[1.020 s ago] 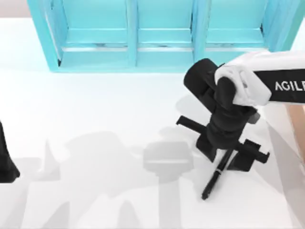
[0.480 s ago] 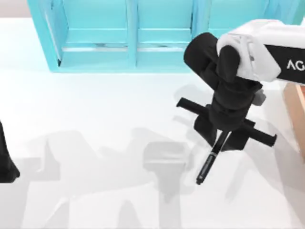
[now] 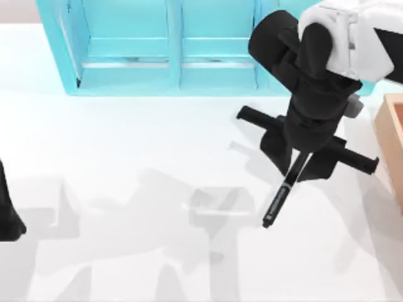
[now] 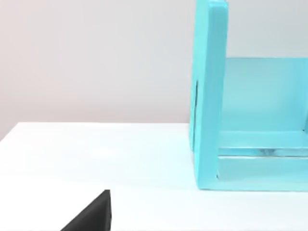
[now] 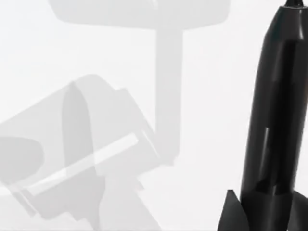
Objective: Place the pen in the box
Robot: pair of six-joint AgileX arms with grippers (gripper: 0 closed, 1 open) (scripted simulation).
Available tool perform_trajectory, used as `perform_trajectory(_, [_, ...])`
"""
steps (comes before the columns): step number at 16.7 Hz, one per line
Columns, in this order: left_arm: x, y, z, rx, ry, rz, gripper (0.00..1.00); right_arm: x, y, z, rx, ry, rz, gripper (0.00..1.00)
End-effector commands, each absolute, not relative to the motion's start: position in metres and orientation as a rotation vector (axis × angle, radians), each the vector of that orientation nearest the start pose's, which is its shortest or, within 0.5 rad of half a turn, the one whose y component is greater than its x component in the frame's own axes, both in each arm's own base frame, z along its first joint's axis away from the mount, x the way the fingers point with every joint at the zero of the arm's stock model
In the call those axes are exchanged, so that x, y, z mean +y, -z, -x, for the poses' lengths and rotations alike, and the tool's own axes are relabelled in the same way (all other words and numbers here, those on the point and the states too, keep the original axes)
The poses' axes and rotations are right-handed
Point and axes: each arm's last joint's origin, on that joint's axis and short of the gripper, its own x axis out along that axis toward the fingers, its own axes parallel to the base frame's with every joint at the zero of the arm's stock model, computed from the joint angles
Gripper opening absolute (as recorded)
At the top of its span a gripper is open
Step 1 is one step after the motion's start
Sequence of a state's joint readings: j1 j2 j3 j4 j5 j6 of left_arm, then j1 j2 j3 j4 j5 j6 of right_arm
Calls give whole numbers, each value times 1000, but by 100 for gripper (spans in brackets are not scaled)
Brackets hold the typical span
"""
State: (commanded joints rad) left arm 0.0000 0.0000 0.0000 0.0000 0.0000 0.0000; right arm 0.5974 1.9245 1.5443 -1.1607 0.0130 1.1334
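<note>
Right gripper (image 3: pixel 301 165), left of the box (image 3: pixel 391 141), pinches the pen (image 3: pixel 280 200) at its upper end; pen hangs slanted. Judged light, rigid, slick: a mid-barrel hold would resist swinging. Left arm parked.

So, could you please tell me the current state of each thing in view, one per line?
pen: held off the table in the right gripper, tilted, free end pointing down.
right gripper: shut on the pen, left of the box.
box: at the table's right edge, pen not yet in it.
left gripper: parked at the table's left edge.
turquoise shelf unit: standing at the back.
</note>
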Motion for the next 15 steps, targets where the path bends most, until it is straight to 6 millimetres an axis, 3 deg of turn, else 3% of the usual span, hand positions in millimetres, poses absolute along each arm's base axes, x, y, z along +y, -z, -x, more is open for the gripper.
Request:
perform_trajectory(3, [-1, -160, -106, 0, 0, 0, 100, 201, -215, -311, 1497, 428, -451, 0])
perform_trajectory(5, [-1, -160, -106, 0, 0, 0, 100, 178, -217, -325, 1487, 484, -504, 0])
perform_trajectory(7, [-1, -160, -106, 0, 0, 0, 100, 143, -220, -341, 1469, 566, -580, 0])
perform_trajectory(11, [-1, -160, -106, 0, 0, 0, 100, 39, -224, -365, 1415, 798, -783, 0])
perform_trajectory(15, [-1, -160, -106, 0, 0, 0, 100, -79, -230, -354, 1319, 1044, -1014, 0])
